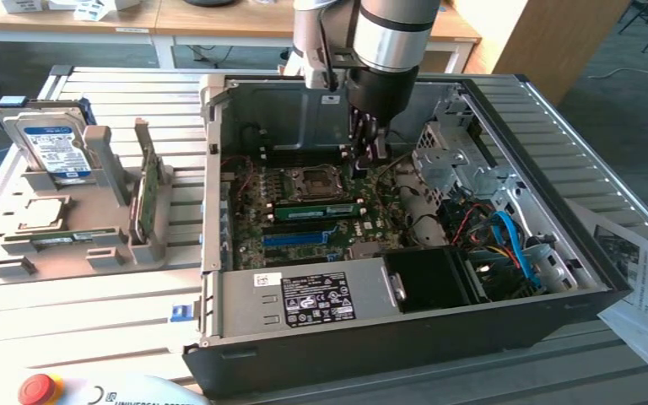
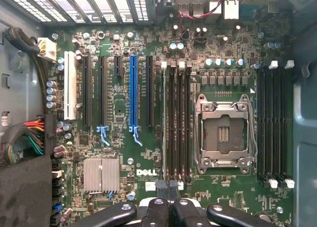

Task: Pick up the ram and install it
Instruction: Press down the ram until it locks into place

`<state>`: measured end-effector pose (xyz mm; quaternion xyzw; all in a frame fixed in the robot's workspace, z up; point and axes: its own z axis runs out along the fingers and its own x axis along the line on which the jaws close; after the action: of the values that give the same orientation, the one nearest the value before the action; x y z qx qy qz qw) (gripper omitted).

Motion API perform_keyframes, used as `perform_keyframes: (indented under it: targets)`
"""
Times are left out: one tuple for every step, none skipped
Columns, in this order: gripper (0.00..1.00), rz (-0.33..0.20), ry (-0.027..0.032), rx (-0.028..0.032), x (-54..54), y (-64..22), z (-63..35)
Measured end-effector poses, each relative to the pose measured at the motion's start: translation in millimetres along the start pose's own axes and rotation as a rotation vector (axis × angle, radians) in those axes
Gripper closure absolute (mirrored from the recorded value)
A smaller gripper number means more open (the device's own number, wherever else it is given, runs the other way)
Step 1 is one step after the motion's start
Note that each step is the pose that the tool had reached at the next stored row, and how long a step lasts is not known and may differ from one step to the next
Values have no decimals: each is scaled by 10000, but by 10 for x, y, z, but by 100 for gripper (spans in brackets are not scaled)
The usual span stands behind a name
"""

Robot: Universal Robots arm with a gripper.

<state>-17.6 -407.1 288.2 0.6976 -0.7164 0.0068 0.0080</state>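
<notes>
Near the closed gripper (image 2: 167, 190), the motherboard (image 2: 148, 160) reads DELL.

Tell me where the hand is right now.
In the exterior view the hand, shut, is inside the open computer case, low over the motherboard, just to the exterior view's right of the CPU socket.

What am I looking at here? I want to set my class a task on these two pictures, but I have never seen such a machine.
A robot arm's hand reaches into an open computer case lying on a slatted table. One picture comes from a camera off the arm, the other from its wrist, looking down on the motherboard. A green ram stick sits on the board beside the processor socket. A grey tray holds a hard drive and other parts. The hand is shut, nothing visibly held.
</notes>
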Motion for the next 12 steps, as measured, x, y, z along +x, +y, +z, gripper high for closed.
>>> perform_keyframes:
  targets:
    - [89, 0, 0, 0, 0, 0, 0]
    - [89, 0, 0, 0, 0, 0, 1]
    - [89, 0, -2, 1, 0, 0, 2]
    - [89, 1, -5, 2, 1, 0, 3]
    - [89, 2, -6, 2, 6, 1, 4]
    - [89, 1, -4, 2, 15, 0, 4]
    - [89, 0, -2, 1, 24, -1, 3]
    - [89, 0, -3, 1, 32, -1, 4]
    - [89, 1, -3, 1, 40, -1, 5]
    - [89, 0, -3, 1, 47, -1, 5]
    - [89, 0, -3, 1, 53, -1, 7]
    - [89, 1, -3, 1, 57, -1, 8]
